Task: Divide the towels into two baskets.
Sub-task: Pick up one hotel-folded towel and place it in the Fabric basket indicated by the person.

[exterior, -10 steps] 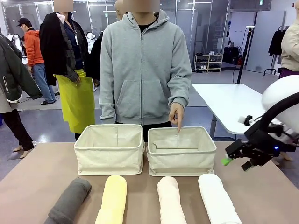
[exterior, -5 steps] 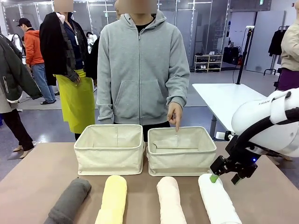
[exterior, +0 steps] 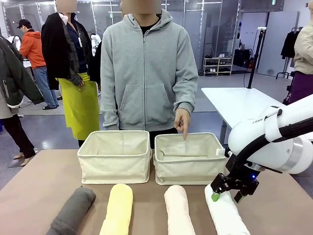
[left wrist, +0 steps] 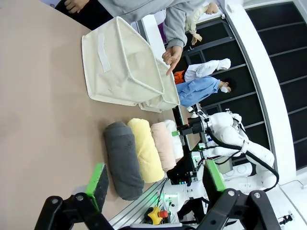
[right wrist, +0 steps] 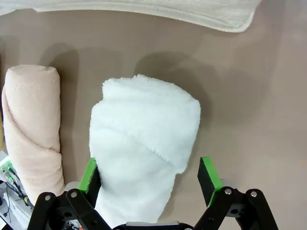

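White towel (right wrist: 144, 134), lower right, flanked by the wide-apart right gripper (right wrist: 149, 175).
Pink towel (exterior: 178, 210), yellow towel (exterior: 118, 208) and grey towel (exterior: 73, 210) are lined leftward; the left gripper (left wrist: 156, 178) is held apart. Behind, mid-frame, left basket (exterior: 115, 169) and right basket (exterior: 188, 172) are set, the latter pointed at by a person's hand (exterior: 183, 120).

Front camera: fixed on the robot's side of the tabletop (exterior: 39, 176), about level, mid-range. Faces across to the person (exterior: 149, 68) standing at the far edge. Takes in the left basket (exterior: 115, 166), the right basket (exterior: 188, 169) and the row of towel rolls (exterior: 119, 208) at the near edge, cropped at the bottom.

Left wrist camera: high, well back, rolled so the tabletop runs sideways. Looks past the left claw (left wrist: 156, 177) over the same baskets and rolls, with the right arm (left wrist: 230, 139) beyond.

Right wrist camera: very close, pointing straight down along the right claw (right wrist: 149, 175) at the white towel (right wrist: 144, 139). The pink towel (right wrist: 31, 124) lies beside it, and the right basket's bottom edge runs along the top. All three views share these two towels.
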Controlling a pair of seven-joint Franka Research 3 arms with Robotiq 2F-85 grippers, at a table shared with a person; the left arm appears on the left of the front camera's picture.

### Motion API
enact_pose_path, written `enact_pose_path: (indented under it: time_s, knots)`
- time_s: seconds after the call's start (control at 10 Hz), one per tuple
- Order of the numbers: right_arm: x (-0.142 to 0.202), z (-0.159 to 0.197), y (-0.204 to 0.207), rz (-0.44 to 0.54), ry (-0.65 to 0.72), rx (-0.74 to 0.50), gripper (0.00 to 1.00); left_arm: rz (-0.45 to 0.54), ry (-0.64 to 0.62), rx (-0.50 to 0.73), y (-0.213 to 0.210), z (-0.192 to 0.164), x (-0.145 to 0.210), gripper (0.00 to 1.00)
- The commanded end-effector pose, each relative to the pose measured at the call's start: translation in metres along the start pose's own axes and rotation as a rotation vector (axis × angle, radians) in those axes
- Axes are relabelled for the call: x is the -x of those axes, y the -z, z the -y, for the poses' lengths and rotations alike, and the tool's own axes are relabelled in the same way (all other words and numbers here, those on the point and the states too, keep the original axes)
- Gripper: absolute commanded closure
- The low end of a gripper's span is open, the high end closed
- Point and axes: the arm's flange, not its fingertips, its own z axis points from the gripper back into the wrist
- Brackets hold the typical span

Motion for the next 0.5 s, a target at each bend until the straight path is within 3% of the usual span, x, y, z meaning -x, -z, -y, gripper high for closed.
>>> enact_pose_path:
  time_s: [0.0, 0.1, 0.4]
  knots:
    - [0.024, -0.006, 0.019, -0.011, 0.019, 0.021, 0.00, 0.012, 0.001, 0.015, -0.003, 0.001, 0.000, 0.00]
    - [0.025, -0.009, 0.025, -0.028, 0.012, 0.013, 0.05, 0.012, 0.001, 0.015, -0.003, 0.001, 0.000, 0.00]
    - [0.025, -0.014, 0.029, -0.038, 0.001, 0.000, 0.33, 0.012, 0.001, 0.015, -0.003, 0.001, 0.000, 0.00]
